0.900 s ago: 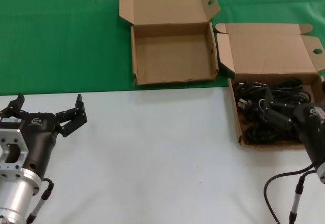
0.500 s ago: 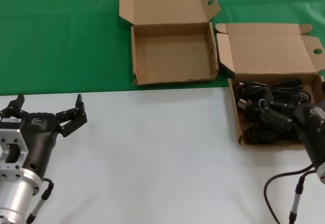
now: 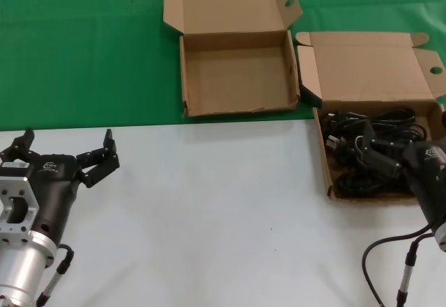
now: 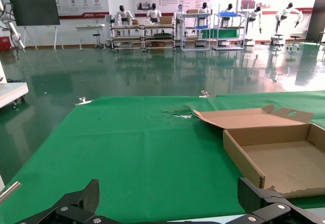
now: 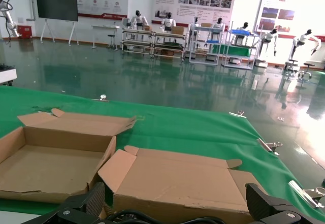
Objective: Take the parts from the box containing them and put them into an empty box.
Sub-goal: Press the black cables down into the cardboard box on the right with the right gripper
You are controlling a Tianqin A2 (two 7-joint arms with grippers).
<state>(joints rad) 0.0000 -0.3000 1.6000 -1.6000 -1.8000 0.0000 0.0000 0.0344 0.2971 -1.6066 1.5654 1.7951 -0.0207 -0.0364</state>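
The box with the parts (image 3: 323, 159) stands at the right with its lid (image 3: 369, 70) folded back. Looped black power cords (image 3: 352, 150) fill it. My right gripper (image 3: 405, 134) is open and low over the cords, both fingers above them, gripping nothing. The right wrist view shows its fingers (image 5: 92, 197) wide apart, the cords (image 5: 129, 216) just below and the lid (image 5: 177, 178) behind. The empty box (image 3: 237, 77) with the wavy front rim sits on the green cloth at the middle back, also in the left wrist view (image 4: 284, 158). My left gripper (image 3: 67, 143) is open and idle at the near left.
A green cloth (image 3: 83, 49) covers the far half of the table; the near half is white (image 3: 209, 209). The two boxes stand side by side, almost touching. The right arm's cable (image 3: 380, 251) hangs at the near right.
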